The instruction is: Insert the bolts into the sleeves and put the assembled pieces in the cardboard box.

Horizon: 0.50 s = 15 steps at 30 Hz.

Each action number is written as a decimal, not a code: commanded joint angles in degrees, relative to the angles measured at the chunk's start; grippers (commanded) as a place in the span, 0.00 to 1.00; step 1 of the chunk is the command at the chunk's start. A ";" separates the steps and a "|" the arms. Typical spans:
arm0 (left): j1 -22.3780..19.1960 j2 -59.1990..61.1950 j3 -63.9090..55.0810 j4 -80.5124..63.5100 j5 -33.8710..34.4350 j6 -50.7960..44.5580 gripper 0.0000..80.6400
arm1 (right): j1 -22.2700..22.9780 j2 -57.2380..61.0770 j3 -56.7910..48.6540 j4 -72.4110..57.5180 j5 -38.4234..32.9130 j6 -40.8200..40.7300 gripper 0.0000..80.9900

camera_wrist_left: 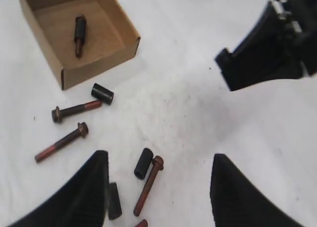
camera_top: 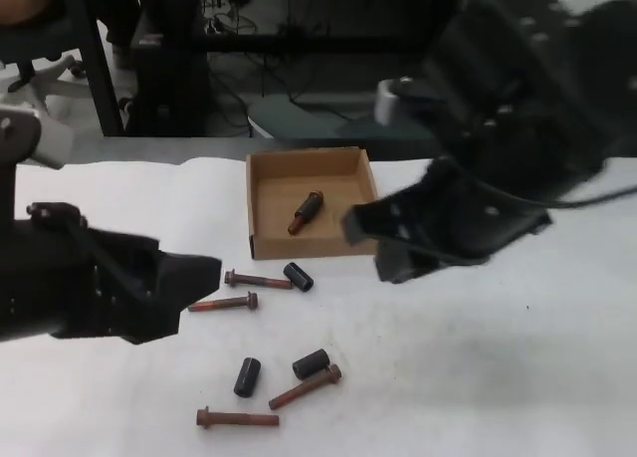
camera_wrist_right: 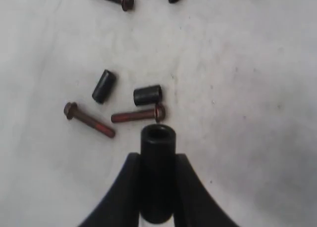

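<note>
The right gripper [camera_wrist_right: 157, 160] is clamped on a black sleeve [camera_wrist_right: 157, 177], held above the table [camera_top: 478, 357] near the cardboard box [camera_top: 299, 246], where one assembled piece [camera_top: 306, 212] already lies. The sleeve's long axis runs across the fingers. Its open bore pokes out at the side of the fingers and faces up toward the wrist camera. The left gripper [camera_wrist_left: 158, 192] hangs spread wide and empty over the bolts [camera_wrist_left: 147, 185], which lie flat on the table among the spare sleeves [camera_wrist_left: 143, 163]. The step in hand looks like mating a new pair. The left gripper likely needs to take a bolt near its head, then line the shank up squarely with that bore.
</note>
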 commanded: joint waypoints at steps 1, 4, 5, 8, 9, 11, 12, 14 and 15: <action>0.05 -0.37 -0.25 1.99 -2.26 -6.09 0.74 | -0.02 -6.97 5.15 -0.30 -0.02 -0.62 0.01; -0.07 -0.37 -0.25 3.97 -2.35 -15.08 0.74 | -0.02 -12.73 9.73 -0.30 -0.23 -0.62 0.01; -0.25 -0.37 -0.25 5.10 -3.12 -18.88 0.74 | -0.02 -13.84 10.95 -0.30 -0.51 -0.62 0.01; -2.11 -0.37 -0.25 10.03 -8.85 -31.19 0.74 | -0.02 -19.45 15.23 -0.16 -1.68 -0.62 0.01; -2.97 -0.37 -0.25 11.63 -10.64 -35.54 0.74 | -0.02 -20.74 16.05 -0.17 -1.75 -0.62 0.01; -5.66 -0.24 -0.25 14.87 -14.44 -44.18 0.74 | -0.02 -23.28 17.59 -0.17 -1.73 -0.62 0.01; -7.35 0.09 -0.25 15.87 -16.24 -47.38 0.74 | -0.02 -24.42 18.30 -0.17 -1.73 -0.62 0.01; -10.86 1.31 -0.25 16.19 -19.37 -55.18 0.74 | -0.02 -26.30 19.19 -0.03 -2.46 -0.79 0.01; -12.99 2.44 -0.25 15.99 -20.75 -59.66 0.74 | -0.02 -27.00 19.42 -0.03 -3.13 -0.80 0.01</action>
